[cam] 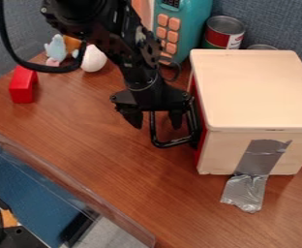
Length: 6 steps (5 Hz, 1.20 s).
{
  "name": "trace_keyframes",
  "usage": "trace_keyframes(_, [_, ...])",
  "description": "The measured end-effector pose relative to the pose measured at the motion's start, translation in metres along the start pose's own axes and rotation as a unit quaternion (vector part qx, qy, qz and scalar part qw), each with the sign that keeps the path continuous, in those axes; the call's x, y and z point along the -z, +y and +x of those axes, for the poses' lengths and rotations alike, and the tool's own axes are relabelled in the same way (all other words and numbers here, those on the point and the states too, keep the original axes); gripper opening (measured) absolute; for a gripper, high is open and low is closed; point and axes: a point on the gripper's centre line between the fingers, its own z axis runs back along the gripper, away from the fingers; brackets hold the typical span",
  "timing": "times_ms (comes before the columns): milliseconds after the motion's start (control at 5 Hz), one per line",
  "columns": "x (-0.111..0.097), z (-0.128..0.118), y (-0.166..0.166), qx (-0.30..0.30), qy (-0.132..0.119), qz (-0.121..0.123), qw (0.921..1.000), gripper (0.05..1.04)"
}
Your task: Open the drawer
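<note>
The counter [108,164] supports the wooden cabinet [257,89]. The red drawer [199,145] sits in its side, apparently shut. The gripper [155,122] hangs beside it, fingers parted, presumably positioned to hook or clamp for an outward pull. Tape [264,152] likely anchors the cabinet against sliding. The protruding handle [173,143] provides the pulling point.

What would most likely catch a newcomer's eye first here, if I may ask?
Probably the pale wooden box on the right, with silver tape running down its near side onto the table. Just left of it, the black end effector hangs at the box's black handle. Farther back, a teal toy with peach buttons stands out.
</note>
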Motion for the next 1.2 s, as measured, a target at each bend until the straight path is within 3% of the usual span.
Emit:
trace_keyframes(400, [0.004,-0.007,0.004,0.028,0.020,0.003,0.9994,0.349])
trace_keyframes(600, [-0.007,-0.003,0.015,0.027,0.009,0.012,0.9995,0.211])
trace_keyframes(800, [-0.015,-0.004,0.035,0.021,0.008,0.037,0.9990,0.191])
trace_keyframes(1200, [-0.022,-0.008,0.068,0.008,0.025,0.053,0.9982,0.171])
